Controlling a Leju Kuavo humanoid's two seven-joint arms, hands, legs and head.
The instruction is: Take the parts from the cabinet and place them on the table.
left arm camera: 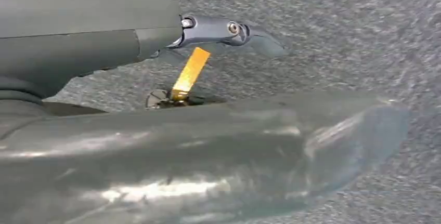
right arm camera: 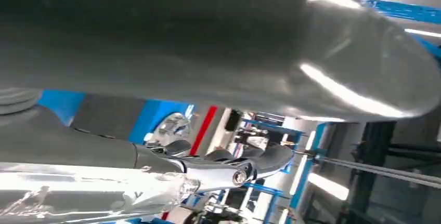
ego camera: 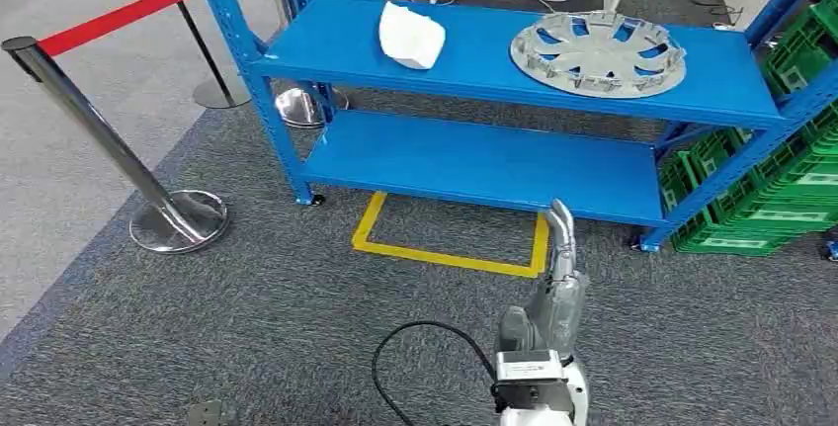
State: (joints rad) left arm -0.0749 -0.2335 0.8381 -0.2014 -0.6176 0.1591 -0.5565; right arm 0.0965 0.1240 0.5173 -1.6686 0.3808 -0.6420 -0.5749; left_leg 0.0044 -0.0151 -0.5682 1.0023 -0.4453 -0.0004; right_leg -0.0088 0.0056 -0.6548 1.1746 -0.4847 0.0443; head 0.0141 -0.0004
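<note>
While the right robot hand [ego camera: 559, 268] hangs empty with fingers straight, the silver wheel cover [ego camera: 598, 52] lies flat on the top shelf [ego camera: 474, 50] at roughly 1 o'clock, well apart, so right's nearer.

One silver wheel cover [ego camera: 598, 52] far right, one white part [ego camera: 411, 35] far left, two shelves [ego camera: 514, 60], perhaps several green crates [ego camera: 761, 189], three stanchions [ego camera: 109, 139].

no readable text, labels, numbers or signs
</note>
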